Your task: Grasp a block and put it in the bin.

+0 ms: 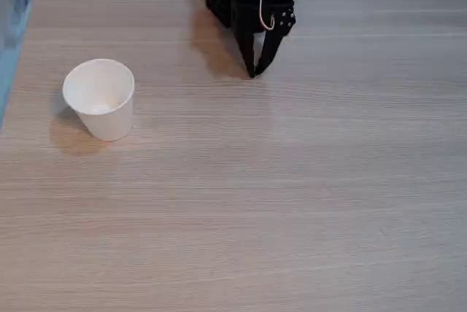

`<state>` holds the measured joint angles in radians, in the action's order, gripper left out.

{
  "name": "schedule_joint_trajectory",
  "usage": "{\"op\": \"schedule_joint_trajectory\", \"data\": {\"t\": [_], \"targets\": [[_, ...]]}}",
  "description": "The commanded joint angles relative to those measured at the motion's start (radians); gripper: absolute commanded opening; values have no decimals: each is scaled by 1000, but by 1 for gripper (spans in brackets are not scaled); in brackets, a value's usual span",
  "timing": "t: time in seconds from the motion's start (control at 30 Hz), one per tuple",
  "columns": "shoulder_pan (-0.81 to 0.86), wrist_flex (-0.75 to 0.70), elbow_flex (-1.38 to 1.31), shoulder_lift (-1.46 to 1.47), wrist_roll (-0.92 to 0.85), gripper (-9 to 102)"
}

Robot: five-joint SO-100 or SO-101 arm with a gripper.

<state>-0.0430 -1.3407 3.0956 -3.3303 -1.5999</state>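
Fixed view: my gripper (253, 71) points down at the far side of the table (292, 195), its black jaws pressed together at the tips with nothing between them. The cup (100, 98) stands upright, well to the left of the gripper. A pale patch inside it may be the block (100, 108); I judge the drop done. The cup is smooth white paper, tapered; the tabletop is light woodgrain.

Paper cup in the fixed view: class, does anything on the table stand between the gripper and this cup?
Nothing visible does. Between the gripper, tips down at the far side, and the white paper cup at left lies only bare wooden table.
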Motion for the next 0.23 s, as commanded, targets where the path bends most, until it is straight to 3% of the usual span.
{"op": "schedule_joint_trajectory", "data": {"t": [0.0, 0.2], "targets": [[0, -8, 9, -2, -12, 0], [0, -8, 9, -2, -15, 0]]}}
